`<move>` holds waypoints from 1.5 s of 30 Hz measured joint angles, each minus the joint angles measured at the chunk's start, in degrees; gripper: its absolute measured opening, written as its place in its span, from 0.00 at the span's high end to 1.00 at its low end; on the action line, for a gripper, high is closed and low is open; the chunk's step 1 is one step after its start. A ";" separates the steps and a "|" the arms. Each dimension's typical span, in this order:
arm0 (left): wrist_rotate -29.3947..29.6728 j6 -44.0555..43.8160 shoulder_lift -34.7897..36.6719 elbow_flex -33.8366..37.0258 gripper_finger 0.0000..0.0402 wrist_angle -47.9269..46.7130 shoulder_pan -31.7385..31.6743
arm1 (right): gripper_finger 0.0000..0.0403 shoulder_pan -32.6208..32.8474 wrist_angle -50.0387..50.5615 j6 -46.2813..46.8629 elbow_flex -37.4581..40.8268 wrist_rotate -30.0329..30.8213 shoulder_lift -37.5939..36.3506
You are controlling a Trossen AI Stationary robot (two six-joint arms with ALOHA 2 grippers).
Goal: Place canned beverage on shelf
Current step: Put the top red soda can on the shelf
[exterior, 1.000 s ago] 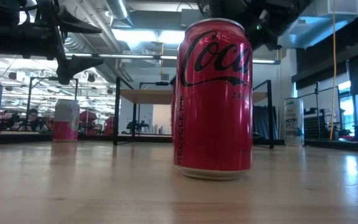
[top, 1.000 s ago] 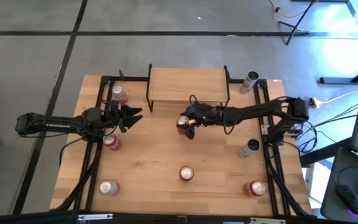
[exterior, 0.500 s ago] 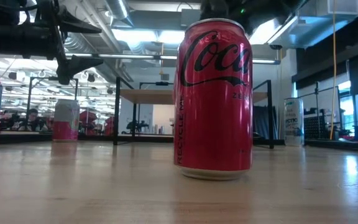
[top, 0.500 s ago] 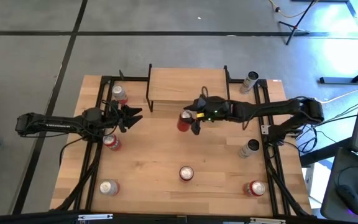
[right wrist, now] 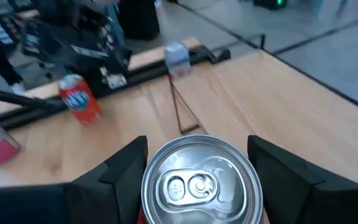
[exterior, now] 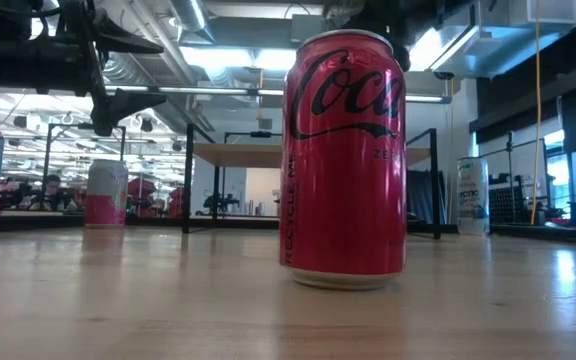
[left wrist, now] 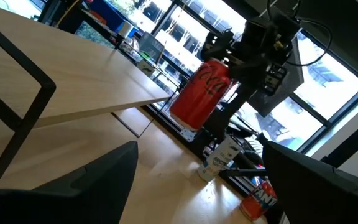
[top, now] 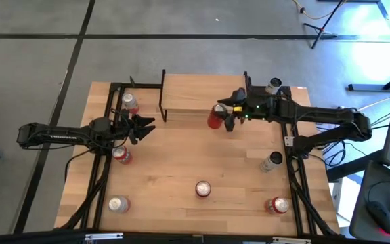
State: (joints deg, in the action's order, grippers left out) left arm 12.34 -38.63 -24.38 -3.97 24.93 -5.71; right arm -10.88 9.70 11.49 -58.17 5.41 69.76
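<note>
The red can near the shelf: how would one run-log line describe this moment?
right pincer: shut on red can, lifted | position: at shelf front right edge | left pincer: open, waiting

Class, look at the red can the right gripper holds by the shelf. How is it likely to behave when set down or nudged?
The red can, clamped in the right gripper beside the shelf, looks rigid, so it should hold its shape. Its smooth metal wall may slip in a loose grip. It hangs tilted in the left wrist view, so it could tip and then roll unless set down upright.

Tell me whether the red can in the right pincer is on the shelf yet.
Not yet. The right pincer holds the red can in the air at the shelf's front edge.
</note>
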 joint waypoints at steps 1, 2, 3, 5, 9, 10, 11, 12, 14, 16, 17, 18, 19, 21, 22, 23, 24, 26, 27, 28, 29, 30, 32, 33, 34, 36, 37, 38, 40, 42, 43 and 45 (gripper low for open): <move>0.01 0.01 0.00 0.00 0.16 0.00 0.01 | 0.41 -0.67 0.25 -0.28 0.00 -0.05 -0.36; 0.02 0.02 0.00 0.00 0.16 0.00 0.01 | 0.42 -1.38 0.20 -0.76 0.00 -0.04 -0.90; 0.02 0.00 0.00 0.00 0.16 0.00 0.02 | 0.42 -2.21 0.21 -1.24 0.00 0.02 -1.48; 0.02 -0.21 0.01 0.00 0.16 0.00 0.00 | 0.43 -4.36 0.60 -2.23 -0.11 0.50 -2.35; 0.02 -0.31 0.00 0.00 0.16 0.00 0.00 | 0.42 -9.27 1.77 -3.84 -0.05 1.23 -2.96; 0.02 -0.31 0.00 0.00 0.16 0.00 0.00 | 0.42 -10.56 1.75 -4.37 -0.04 1.23 -3.17; 0.06 -0.31 0.00 0.00 0.16 0.00 0.02 | 0.42 -11.83 1.77 -4.92 -0.04 1.12 -3.39; 0.16 -0.33 0.00 0.00 0.16 0.00 0.00 | 0.42 -13.24 1.98 -5.81 -0.08 1.06 -3.52; 0.20 -0.35 0.00 0.00 0.16 0.00 0.01 | 0.42 -16.16 2.76 -7.50 -0.11 0.19 -3.49; 0.20 -0.38 0.00 0.00 0.16 0.00 0.00 | 0.42 -19.17 3.48 -8.71 -0.09 -1.60 -3.37; 0.20 -0.40 0.00 0.00 0.16 0.00 0.00 | 0.42 -20.53 3.73 -8.84 -0.14 -2.04 -3.36; 0.20 -0.46 0.00 0.00 0.16 0.00 0.02 | 0.41 -21.84 4.88 -8.93 -0.87 -2.65 -3.22; 0.20 -0.87 0.00 0.00 0.16 0.00 0.02 | 0.41 -23.13 6.11 -9.04 -1.87 -3.36 -3.09; 0.22 -1.78 0.00 0.00 0.16 0.00 0.00 | 0.41 -25.56 9.34 -9.80 -3.71 -5.01 -3.06; 0.22 -1.79 0.00 0.00 0.16 0.00 0.01 | 0.41 -26.70 10.70 -10.43 -4.57 -5.95 -3.06; 0.22 -1.80 0.00 0.00 0.16 0.00 0.01 | 0.41 -27.73 11.82 -10.82 -5.23 -7.17 -3.06; 0.22 -1.79 0.00 0.00 0.16 0.00 0.00 | 0.41 -28.66 12.70 -11.55 -5.59 -8.39 -3.06; 0.31 -1.78 0.00 0.00 0.16 0.00 0.00 | 0.41 -30.42 14.40 -12.12 -5.76 -10.56 -3.06; 0.44 -1.79 0.02 0.00 0.16 0.00 0.00 | 0.41 -31.20 15.03 -12.04 -5.56 -11.71 -3.06; 0.54 -1.77 0.01 0.00 0.16 0.00 0.00 | 0.41 -31.87 14.93 -11.93 -5.23 -12.74 -3.03; 0.61 -1.77 0.00 0.00 0.16 0.00 0.00 | 0.41 -32.29 14.28 -11.85 -4.79 -13.69 -2.89; 0.66 -1.78 0.02 0.00 0.16 0.00 0.00 | 0.41 -32.38 13.73 -11.82 -4.50 -14.36 -2.66; 0.68 -1.77 0.00 0.00 0.16 0.00 0.00 | 0.41 -32.32 12.78 -11.83 -4.17 -14.46 -1.80; 0.68 -1.77 0.01 0.00 0.16 0.00 0.01 | 0.41 -32.30 12.60 -11.83 -4.15 -14.38 -1.18; 0.68 -1.77 0.02 0.00 0.16 0.01 0.00 | 0.41 -32.26 12.14 -11.94 -4.11 -14.22 -0.55; 0.68 -1.77 0.02 0.00 0.16 -0.01 0.00 | 0.41 -32.28 11.49 -11.98 -4.20 -14.03 0.36; 0.68 -1.77 0.02 0.00 0.16 0.00 0.00 | 0.41 -32.28 11.26 -11.97 -4.20 -14.01 0.55; 0.68 -1.77 0.02 0.00 0.16 0.02 0.00 | 0.41 -32.28 10.94 -11.98 -4.20 -14.00 0.64; 0.80 -1.77 0.02 0.00 0.16 0.00 0.00 | 0.41 -32.26 10.01 -12.08 -4.17 -13.92 0.77; 1.28 -1.77 0.02 0.00 0.16 0.00 0.00 | 0.41 -32.26 8.95 -12.16 -4.05 -13.84 0.90; 1.54 -1.77 0.02 0.00 0.16 0.00 0.00 | 0.41 -32.26 8.80 -12.16 -4.04 -13.90 0.90; 1.57 -1.75 0.02 0.00 0.16 0.02 0.00 | 0.41 -32.26 8.83 -12.26 -4.04 -13.70 0.90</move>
State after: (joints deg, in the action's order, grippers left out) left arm 13.91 -40.38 -24.36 -3.97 24.94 -5.72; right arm -43.13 18.53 -0.76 -62.22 -8.29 70.65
